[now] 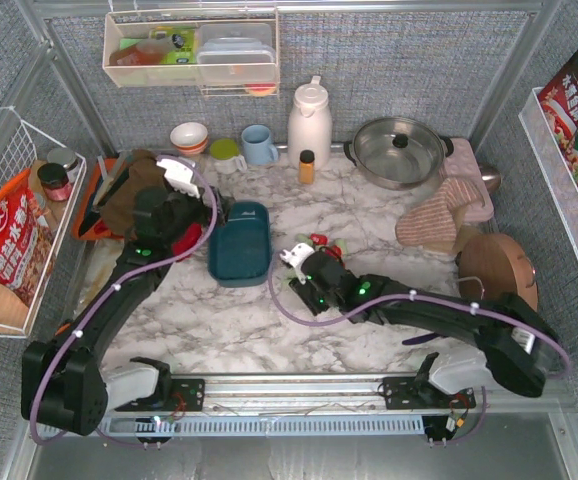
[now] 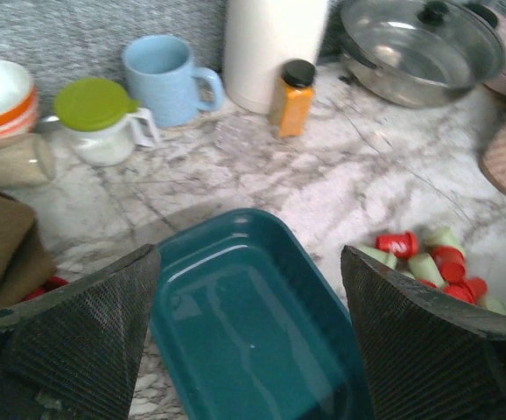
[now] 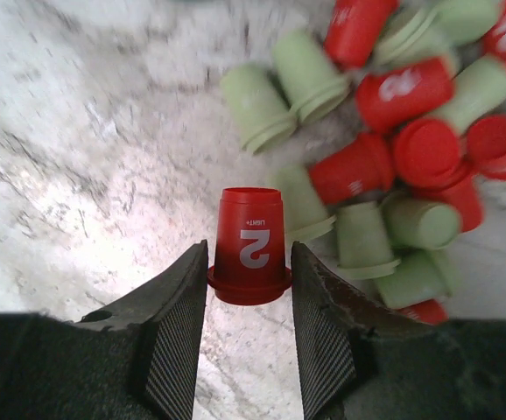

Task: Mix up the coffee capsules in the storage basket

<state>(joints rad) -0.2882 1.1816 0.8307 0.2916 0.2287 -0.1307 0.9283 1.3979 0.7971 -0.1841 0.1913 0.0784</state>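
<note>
My right arm lies low across the marble table (image 1: 369, 215), reaching from its base at the near right toward the middle. My right gripper (image 3: 249, 262) is closed to a narrow gap on a red capsule (image 3: 251, 248). The two fingers (image 3: 179, 324) press the flange at its wide end from either side. The capsule points away from my wrist, and a white "2" is printed on its side. I cannot tell whether it is touching the tabletop.

Just beyond it are the rest of the coffee capsules (image 3: 393, 131), red and pale green ones jumbled in a loose pile, some tipped over and some on end. The pile lies on the marble just to the right of the storage basket (image 1: 241, 242), near the basket but outside it.

My left arm rises from the near left corner and stretches toward the far side, with the wrist bent back toward the basket. My left gripper (image 2: 249, 262) is spread wide and holds nothing. The dark teal basket shows between its two fingers (image 2: 95, 341), its long side running away from me.

Beyond the basket, along the far wall, stand a green-lidded cup (image 2: 100, 118), a blue mug (image 2: 161, 79), a small orange bottle (image 2: 293, 98) and a steel pot (image 2: 419, 48).
</note>
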